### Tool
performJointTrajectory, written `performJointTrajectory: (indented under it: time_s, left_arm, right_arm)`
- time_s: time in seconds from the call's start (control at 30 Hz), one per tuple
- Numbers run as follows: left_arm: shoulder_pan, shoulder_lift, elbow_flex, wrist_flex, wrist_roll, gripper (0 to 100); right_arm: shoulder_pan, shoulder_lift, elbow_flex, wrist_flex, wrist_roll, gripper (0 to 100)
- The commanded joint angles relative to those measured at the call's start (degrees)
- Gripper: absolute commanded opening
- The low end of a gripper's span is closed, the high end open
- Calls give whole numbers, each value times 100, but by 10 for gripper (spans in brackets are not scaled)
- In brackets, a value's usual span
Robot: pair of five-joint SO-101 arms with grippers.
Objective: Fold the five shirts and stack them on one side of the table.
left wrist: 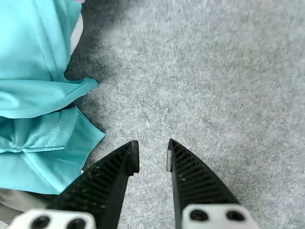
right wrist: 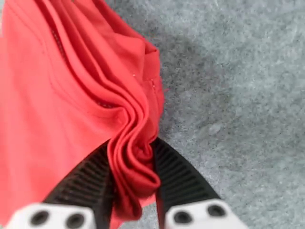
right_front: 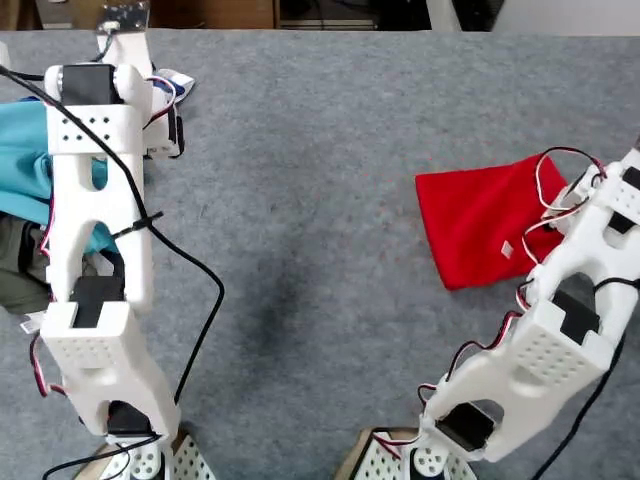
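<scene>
A folded red fabric shirt [right_front: 485,225] lies on the right side of the grey felt-covered desk [right_front: 320,200], its far corner pointing toward the back edge and its near edge running under the white right arm. In the right wrist view the folded red fabric shirt [right wrist: 62,95] shows several stacked layers that gather into a bunched ridge, and the right gripper [right wrist: 132,152] is clamped on that ridge, its black ribbed fingers [right wrist: 178,176] pressing the cloth from both sides at the shirt's edge, with bare desk just beside it. On the left side of the desk a crumpled turquoise shirt of thin sports fabric [right_front: 25,160] lies partly under the white left arm, and a dark olive-grey garment [right_front: 15,265] sits just nearer than it, touching it. In the left wrist view the left gripper [left wrist: 151,152] hangs over bare desk just beside the crumpled turquoise shirt of thin sports fabric [left wrist: 33,95], its fingers parted by a narrow gap and holding nothing.
</scene>
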Motion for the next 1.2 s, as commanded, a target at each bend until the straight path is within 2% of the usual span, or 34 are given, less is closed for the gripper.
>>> performJointTrajectory:
  time_s: [0.0, 0.1, 0.17, 0.33, 0.43, 0.6, 0.73, 0.87, 1.03, 1.17]
  left_arm:
    - [-35, -347, -26, 53, -35, 114]
    - [-62, -382, -26, 53, -35, 114]
    - [-62, -382, -26, 53, -35, 114]
    - [-53, -382, -26, 53, -35, 114]
    - [-35, -382, -26, 53, -35, 114]
    - [-70, -391, -26, 53, -35, 114]
    - [-79, -400, -35, 62, -35, 114]
    - [-220, -778, -35, 62, -35, 114]
    - [-642, -1226, -35, 62, -44, 112]
    - [-1398, -1455, -26, 62, -26, 112]
  right_arm:
    - [119, -40, -303, -79, 26, 9]
    - [92, -48, -303, -53, 35, 10]
    - [84, -66, -295, -35, 26, 48]
    - [84, -75, -365, 299, 53, 286]
    - [84, -75, -593, 642, 343, 359]
    - [119, -75, -1200, 1266, 387, 346]
    - [119, -75, -1991, 2163, 422, 345]
    - [75, -75, -3196, 3323, 1143, 345]
    - [110, -374, -4101, 3358, 1829, 346]
    - [-127, -884, -4286, 3349, 2497, 346]
